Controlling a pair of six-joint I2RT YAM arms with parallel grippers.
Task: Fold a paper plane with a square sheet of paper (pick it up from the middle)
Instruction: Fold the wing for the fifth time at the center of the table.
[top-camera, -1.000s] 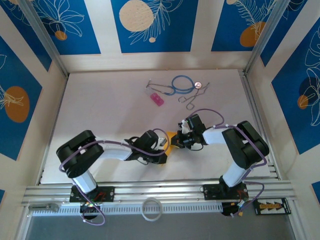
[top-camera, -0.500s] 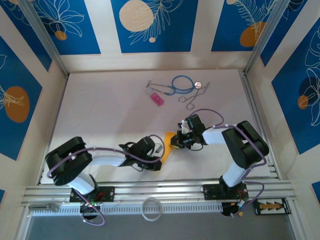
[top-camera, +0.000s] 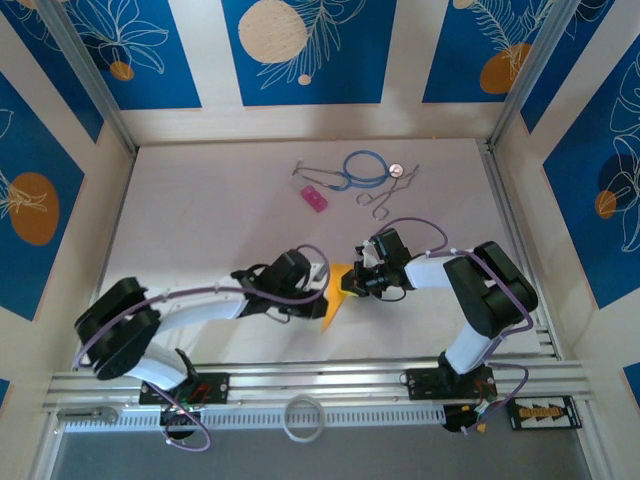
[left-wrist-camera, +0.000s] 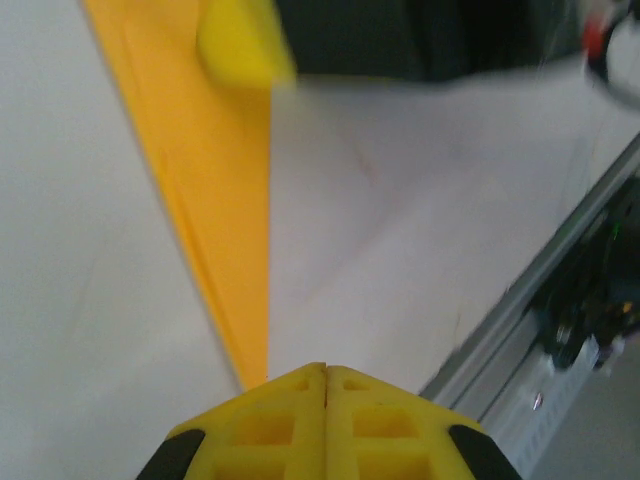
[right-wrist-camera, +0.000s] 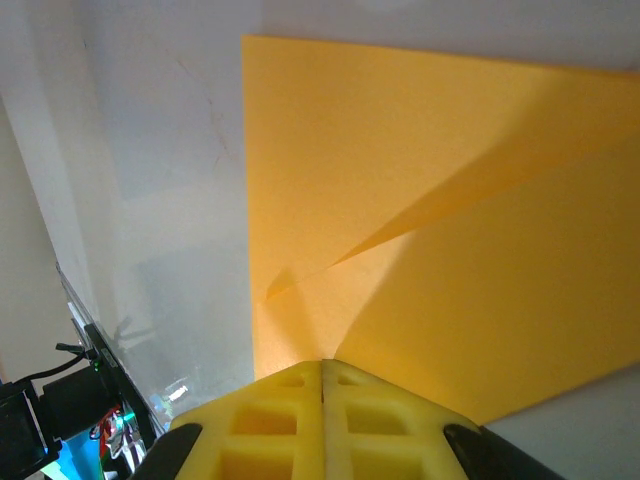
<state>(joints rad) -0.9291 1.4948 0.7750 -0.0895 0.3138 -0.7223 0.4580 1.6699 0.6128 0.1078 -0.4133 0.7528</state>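
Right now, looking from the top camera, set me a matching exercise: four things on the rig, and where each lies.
1 orange-yellow folded paper; 2 small pink block; 3 blue looped tube; 4 white ring.
A on the slotted near rail; B between left gripper and right gripper; C far side, beside metal forceps; D just left of the blue tube.
Pairs: 1-B, 2-D, 3-C, 4-A.

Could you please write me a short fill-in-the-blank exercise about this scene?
1. In the top view, the sheet of paper lies ___ the left gripper and the right gripper.
2. The small block farther back on the table is ___.
3. In each wrist view, the yellow fingertips are pressed ___.
Missing words: between; pink; together.
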